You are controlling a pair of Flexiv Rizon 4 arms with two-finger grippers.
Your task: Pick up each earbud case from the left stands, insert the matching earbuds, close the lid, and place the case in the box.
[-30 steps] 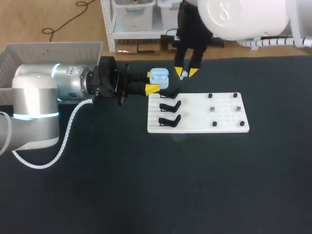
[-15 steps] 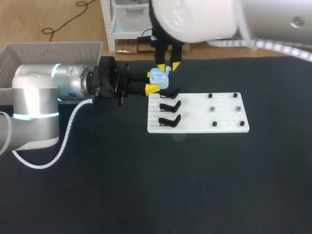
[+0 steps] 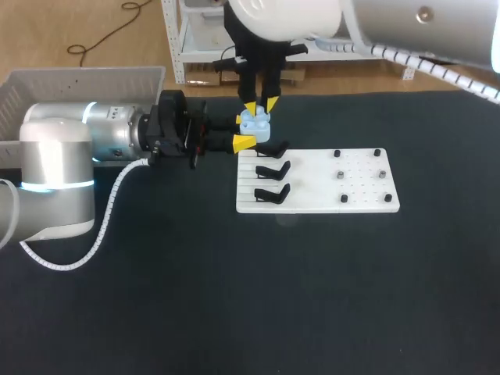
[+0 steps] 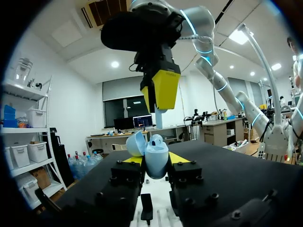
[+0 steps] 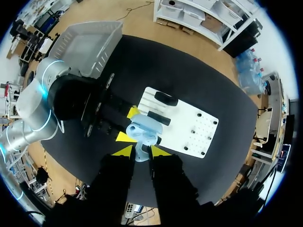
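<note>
Pinching the open case (image 3: 254,123) over the board's (image 3: 312,205) left stands (image 3: 271,169), the left jaws face the right jaws, which nip an earbud (image 5: 141,155) right above its well; a slight misalignment could jam the bud on the rim or twist the case loose.

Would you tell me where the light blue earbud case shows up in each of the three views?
Head view: the earbud case sits between the left gripper's yellow tips, just beyond the white stand board's left end.
Left wrist view: clamped between its own fingers, lid open.
Right wrist view: just ahead of the right gripper's tips.
Shared landmark: the right gripper, holding an earbud directly over the case.
</note>
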